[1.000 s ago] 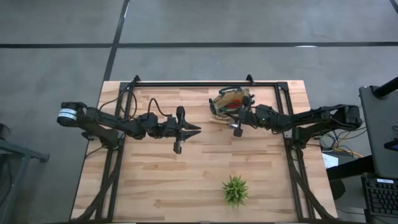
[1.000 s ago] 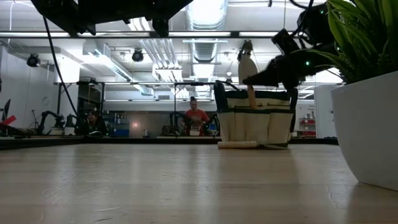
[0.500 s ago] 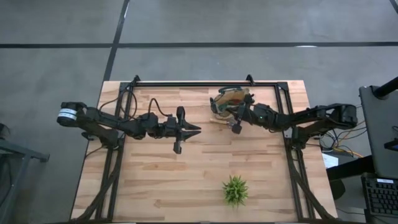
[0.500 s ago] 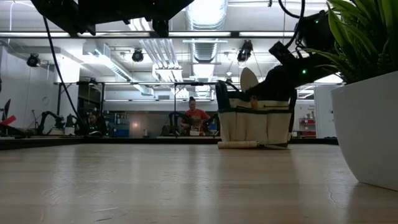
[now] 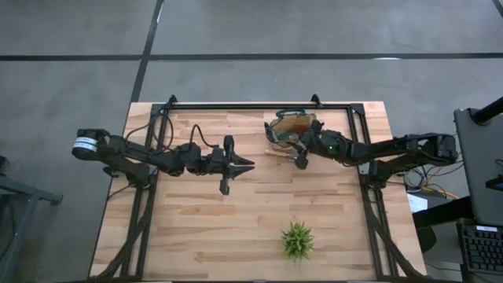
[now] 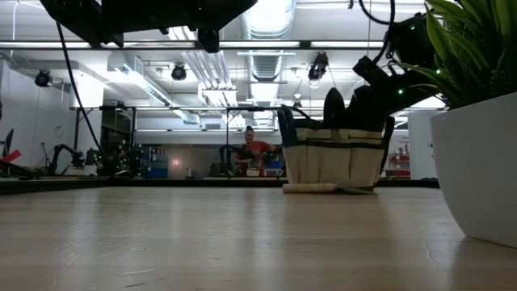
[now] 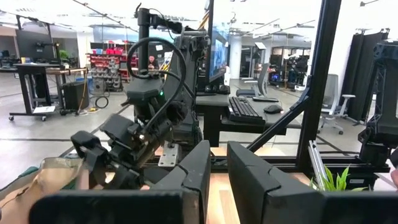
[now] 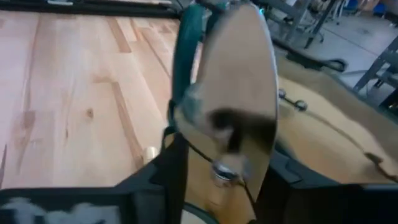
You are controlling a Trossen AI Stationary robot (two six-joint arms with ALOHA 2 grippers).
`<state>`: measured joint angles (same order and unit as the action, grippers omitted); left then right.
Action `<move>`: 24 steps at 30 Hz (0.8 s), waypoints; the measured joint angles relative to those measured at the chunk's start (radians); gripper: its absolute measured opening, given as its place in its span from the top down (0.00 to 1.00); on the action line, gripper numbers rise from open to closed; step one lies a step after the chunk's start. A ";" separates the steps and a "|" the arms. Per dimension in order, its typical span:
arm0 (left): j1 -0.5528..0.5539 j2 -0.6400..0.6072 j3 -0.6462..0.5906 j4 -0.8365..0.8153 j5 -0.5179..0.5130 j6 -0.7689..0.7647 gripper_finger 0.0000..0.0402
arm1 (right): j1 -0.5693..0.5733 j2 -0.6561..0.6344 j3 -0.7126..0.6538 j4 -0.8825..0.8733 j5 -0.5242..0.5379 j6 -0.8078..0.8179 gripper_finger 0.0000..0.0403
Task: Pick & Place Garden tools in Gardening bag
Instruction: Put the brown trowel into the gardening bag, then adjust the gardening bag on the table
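Observation:
The tan gardening bag (image 5: 289, 126) with green trim stands at the table's far middle; it also shows in the low view (image 6: 333, 162). My right gripper (image 5: 303, 141) is over the bag's near right rim, opening around the metal trowel (image 8: 231, 93). The trowel's blade sticks out beyond the fingers, over the bag's opening, next to a green handle (image 8: 181, 68). The trowel's handle is hidden. My left gripper (image 5: 248, 163) hovers slightly open and empty at the table's middle, left of the bag. A pale slender item (image 6: 308, 187) lies on the table against the bag's foot. My right gripper is opening its two fingers around the trowel at the narrow neck (image 8: 221, 169) where the blade ends. The fingers come from the table's right, slanting down toward the bag. The blade points away from the fingers at rim height; whether it touches the bag cannot be told.
A spiky green plant (image 5: 297, 240) in a white pot (image 6: 477, 170) stands near the table's front edge, right of middle. A black frame rail (image 5: 259, 104) runs along the far edge. People sit in the room beyond the table.
My right gripper has gone down toward the bag with the trowel. The blade stood well above the bag's rim a second ago and now sits at rim level. The gripper has hardly shifted sideways.

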<state>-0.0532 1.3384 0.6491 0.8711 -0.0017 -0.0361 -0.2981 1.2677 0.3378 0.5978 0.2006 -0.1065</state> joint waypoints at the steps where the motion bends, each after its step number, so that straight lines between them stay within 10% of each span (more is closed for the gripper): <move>1: 0.000 0.000 0.000 -0.001 0.000 -0.001 0.85 | 0.002 -0.016 0.000 -0.008 0.001 -0.003 0.63; 24: 0.001 0.000 -0.001 -0.018 0.000 -0.003 0.85 | 0.006 -0.335 0.000 -0.601 0.065 -0.059 0.56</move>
<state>-0.0525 1.3388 0.6483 0.8532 -0.0017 -0.0387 -0.2920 0.9326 0.3378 -0.0027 0.2657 -0.1650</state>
